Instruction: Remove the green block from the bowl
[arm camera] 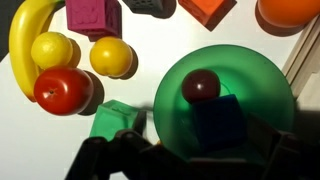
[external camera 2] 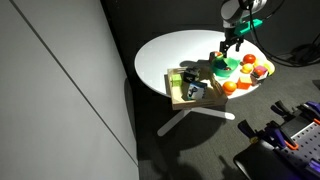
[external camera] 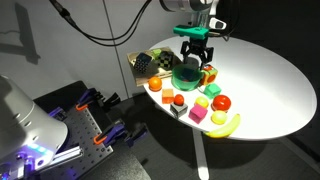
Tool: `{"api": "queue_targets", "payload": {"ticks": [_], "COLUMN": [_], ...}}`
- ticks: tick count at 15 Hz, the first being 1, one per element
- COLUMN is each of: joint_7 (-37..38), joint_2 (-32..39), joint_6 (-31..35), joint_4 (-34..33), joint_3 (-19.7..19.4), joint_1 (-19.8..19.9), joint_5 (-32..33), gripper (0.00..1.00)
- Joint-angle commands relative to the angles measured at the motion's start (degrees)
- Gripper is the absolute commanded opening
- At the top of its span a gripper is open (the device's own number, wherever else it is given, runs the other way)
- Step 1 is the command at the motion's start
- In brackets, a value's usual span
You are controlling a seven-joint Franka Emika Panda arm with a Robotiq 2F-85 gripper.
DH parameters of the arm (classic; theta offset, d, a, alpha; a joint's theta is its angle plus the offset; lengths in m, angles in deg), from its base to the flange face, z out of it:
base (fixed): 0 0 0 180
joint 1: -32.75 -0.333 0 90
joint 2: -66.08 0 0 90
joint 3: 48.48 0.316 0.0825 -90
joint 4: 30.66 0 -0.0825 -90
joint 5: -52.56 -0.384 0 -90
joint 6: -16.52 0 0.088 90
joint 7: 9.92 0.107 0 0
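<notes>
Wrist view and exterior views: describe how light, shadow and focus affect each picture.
Wrist view: the fingers are blurred, dark silhouettes, and shadow dims the blue block inside the bowl. Both exterior views: bright table against dark surroundings, fine detail soft.

You are looking at a round white table [external camera: 270, 85] on a white pedestal base [external camera 2: 190, 122], brightly lit against dark surroundings. Beside the table stands a tall, pale grey wall panel [external camera 2: 50, 90]. Beneath the table, the floor [external camera 2: 200, 155] is dark grey.
</notes>
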Motion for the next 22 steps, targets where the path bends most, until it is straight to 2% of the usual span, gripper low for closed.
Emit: {"api": "queue_targets", "payload": {"ticks": [1,9,22], "joint_7": [0.81,1.34,0.18], "joint_2": [0.09,0.88,1.55], "joint_6": [-0.02,0.02,1.12], "joint_4": [-0.01,-0.92,-0.58], "joint_3": [0.34,0.76,1.53], "joint_1": [-0.86,-2.73,-2.01], "joint_5": [1.60,1.56,0.44], "gripper": [1.00,1.00,1.00]}}
